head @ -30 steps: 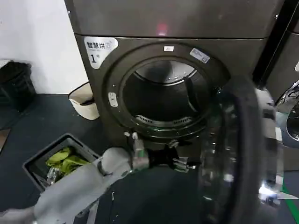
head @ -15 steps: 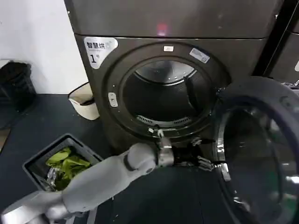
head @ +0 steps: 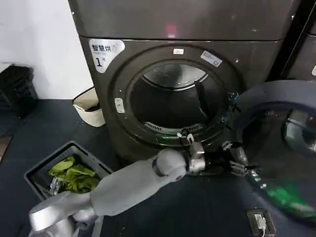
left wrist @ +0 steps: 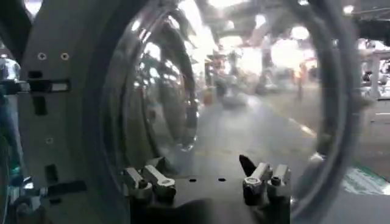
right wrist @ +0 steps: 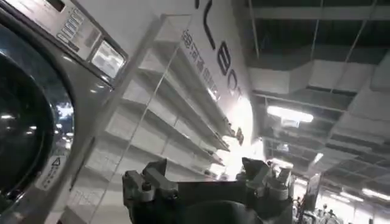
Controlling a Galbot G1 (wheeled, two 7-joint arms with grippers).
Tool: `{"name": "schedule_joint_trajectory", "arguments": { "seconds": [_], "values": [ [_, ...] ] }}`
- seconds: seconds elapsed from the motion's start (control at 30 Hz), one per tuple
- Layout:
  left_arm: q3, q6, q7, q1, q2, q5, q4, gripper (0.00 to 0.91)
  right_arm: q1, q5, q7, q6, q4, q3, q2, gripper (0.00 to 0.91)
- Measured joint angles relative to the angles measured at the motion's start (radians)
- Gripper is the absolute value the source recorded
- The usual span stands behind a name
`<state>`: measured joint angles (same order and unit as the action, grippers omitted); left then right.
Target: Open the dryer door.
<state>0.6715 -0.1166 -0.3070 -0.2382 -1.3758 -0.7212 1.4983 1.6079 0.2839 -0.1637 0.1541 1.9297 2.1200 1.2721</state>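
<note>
The dryer door (head: 289, 148) of the machine labelled "1" (head: 100, 52) stands swung wide to the right. Its grey inner face and glass are turned toward me, and the round drum opening (head: 173, 103) is uncovered. My left arm reaches across the front of the machine. The left gripper (head: 240, 163) is at the door's lower inner edge; whether it touches I cannot tell. In the left wrist view the left gripper (left wrist: 201, 173) is open and holds nothing, with the door's curved glass (left wrist: 244, 91) and grey frame (left wrist: 67, 109) just ahead. My right gripper (right wrist: 204, 171) is open, pointing up beside another machine.
A grey basket (head: 37, 173) with green cloth sits on the floor at the lower left. A white bin (head: 89, 107) stands beside the dryer and a black object (head: 17, 89) sits at the far left. A small device (head: 259, 220) lies on the floor under the door.
The door has swung further open to the right, turning its inner face toward me. My left arm has stretched right after it, staying at the door's lower edge.
</note>
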Motion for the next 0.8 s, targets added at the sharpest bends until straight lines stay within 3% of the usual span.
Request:
{"name": "schedule_joint_trajectory", "arguments": {
  "seconds": [0.27, 0.5, 0.8],
  "values": [
    [0.0, 0.071, 0.027, 0.004, -0.01, -0.025, 0.001, 0.907, 0.005, 0.0, -0.006, -0.007, -0.015, 0.007, 0.002, 0.907],
    [0.042, 0.333, 0.123, -0.006, 0.062, -0.012, -0.006, 0.907, 0.002, 0.0, -0.02, -0.008, -0.024, 0.006, -0.003, 0.907],
    [0.012, 0.352, 0.138, -0.08, 0.264, 0.017, 0.108, 0.907, -0.005, -0.007, -0.025, -0.014, -0.046, 0.006, -0.015, 0.907]
  ]
}}
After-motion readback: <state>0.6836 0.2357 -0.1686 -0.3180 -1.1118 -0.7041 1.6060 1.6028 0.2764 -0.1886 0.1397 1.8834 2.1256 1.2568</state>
